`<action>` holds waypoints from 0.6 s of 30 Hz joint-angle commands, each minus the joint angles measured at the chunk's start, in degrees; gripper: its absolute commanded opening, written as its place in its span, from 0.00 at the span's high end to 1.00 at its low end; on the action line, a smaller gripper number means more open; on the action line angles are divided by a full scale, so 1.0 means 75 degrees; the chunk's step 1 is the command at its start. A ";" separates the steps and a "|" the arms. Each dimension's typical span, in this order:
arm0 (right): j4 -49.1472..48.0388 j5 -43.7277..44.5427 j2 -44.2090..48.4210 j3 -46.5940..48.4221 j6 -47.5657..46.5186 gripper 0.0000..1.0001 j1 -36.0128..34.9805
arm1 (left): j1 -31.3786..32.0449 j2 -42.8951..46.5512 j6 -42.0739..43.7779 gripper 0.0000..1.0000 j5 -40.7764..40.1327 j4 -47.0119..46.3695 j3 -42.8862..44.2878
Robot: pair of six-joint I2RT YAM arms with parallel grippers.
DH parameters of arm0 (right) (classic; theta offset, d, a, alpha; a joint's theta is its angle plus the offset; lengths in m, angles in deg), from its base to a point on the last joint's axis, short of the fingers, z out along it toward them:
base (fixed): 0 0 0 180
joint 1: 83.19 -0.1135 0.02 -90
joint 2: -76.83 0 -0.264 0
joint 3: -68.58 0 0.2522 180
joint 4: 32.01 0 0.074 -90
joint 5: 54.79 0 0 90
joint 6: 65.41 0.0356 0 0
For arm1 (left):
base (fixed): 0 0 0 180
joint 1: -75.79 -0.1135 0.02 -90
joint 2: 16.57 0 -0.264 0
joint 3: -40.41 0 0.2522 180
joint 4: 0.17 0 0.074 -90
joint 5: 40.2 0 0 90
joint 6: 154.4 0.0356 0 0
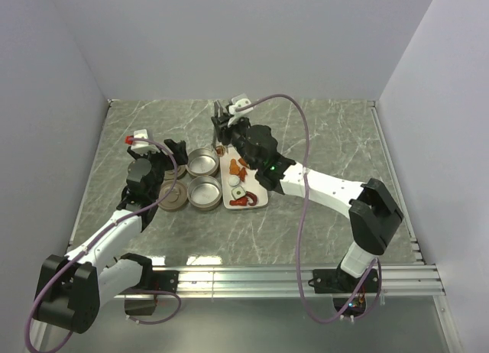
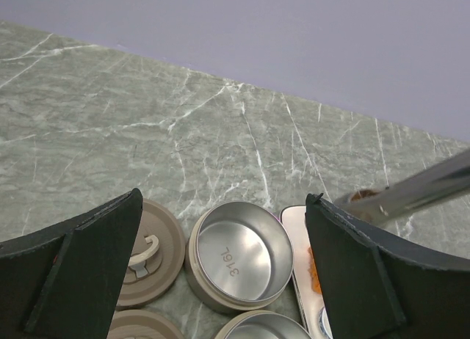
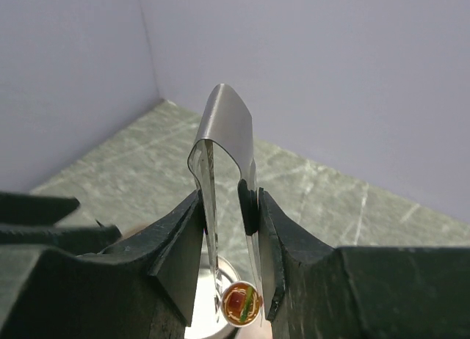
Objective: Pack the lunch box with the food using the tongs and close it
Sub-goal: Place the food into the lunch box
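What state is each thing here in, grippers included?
left gripper: open, empty
right gripper: shut on the tongs
tongs: squeezed on a red-orange piece
far tin: open, empty
near tin: open, looks empty
lids: both off, lying on the table
tray: holds the other food

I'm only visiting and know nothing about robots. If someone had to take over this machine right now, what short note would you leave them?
Right gripper: shut on the tongs, which pinch one red-orange piece of food at their tips, by the far tin.
Left gripper: open, holding nothing, hovering over the tins and lids.
Both tins look empty; both lids lie off, to their left.
The rest of the food is on the white tray.
Done: one piece picked up.
Left: drop it in, move the rest, put the lids on.
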 commanded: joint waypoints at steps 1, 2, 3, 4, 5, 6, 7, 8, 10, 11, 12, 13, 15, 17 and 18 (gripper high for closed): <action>-0.0555 -0.0336 -0.0156 0.0586 0.0183 0.85 -0.0060 | 0.0021 0.0112 0.0083 0.01 0.0143 -0.0276 -0.0024; -0.0567 -0.0406 -0.0238 0.0634 0.0195 0.85 -0.0060 | 0.0009 0.0112 0.0083 0.01 0.0131 -0.0264 -0.0012; -0.0555 -0.0430 -0.0285 0.0681 0.0230 0.85 -0.0060 | 0.0009 0.0101 0.0083 0.01 0.0131 -0.0264 -0.0012; -0.0509 -0.0453 -0.0378 0.0797 0.0242 0.85 -0.0060 | 0.0009 0.0101 0.0083 0.00 0.0143 -0.0253 -0.0012; -0.0497 -0.0500 -0.0426 0.0845 0.0265 0.85 -0.0060 | 0.0021 0.0101 0.0083 0.01 0.0143 -0.0252 -0.0012; -0.0496 -0.0501 -0.0473 0.0880 0.0289 0.85 -0.0060 | 0.0009 0.0112 0.0083 0.01 0.0143 -0.0252 -0.0012; -0.0473 -0.0524 -0.0566 0.0961 0.0312 0.85 -0.0060 | 0.0009 0.0136 0.0083 0.00 0.0143 -0.0252 -0.0024; -0.0450 -0.0536 -0.0602 0.1009 0.0335 0.85 -0.0060 | 0.0009 0.0147 0.0083 0.01 0.0143 -0.0252 -0.0024; -0.0438 -0.0594 -0.0742 0.1103 0.0347 0.85 -0.0060 | 0.0009 0.0171 0.0071 0.01 0.0154 -0.0264 -0.0047; -0.0449 -0.0617 -0.0789 0.1126 0.0359 0.84 -0.0060 | 0.0009 0.0171 0.0071 0.01 0.0155 -0.0264 -0.0047; -0.0461 -0.0629 -0.0824 0.1184 0.0382 0.84 -0.0060 | 0.0009 0.0171 0.0071 0.01 0.0155 -0.0253 -0.0047; -0.0484 -0.0641 -0.0894 0.1197 0.0406 0.83 -0.0060 | 0.0009 0.0171 0.0071 0.00 0.0155 -0.0252 -0.0036; -0.0508 -0.0711 -0.0988 0.1278 0.0441 0.80 -0.0060 | 0.0009 0.0159 0.0071 0.01 0.0166 -0.0241 -0.0036; -0.0485 -0.0723 -0.1047 0.1349 0.0464 0.77 -0.0048 | 0.0009 0.0148 0.0071 0.00 0.0166 -0.0229 -0.0024; -0.0485 -0.0746 -0.1105 0.1395 0.0465 0.75 -0.0060 | 0.0009 0.0147 0.0071 0.01 0.0166 -0.0229 -0.0024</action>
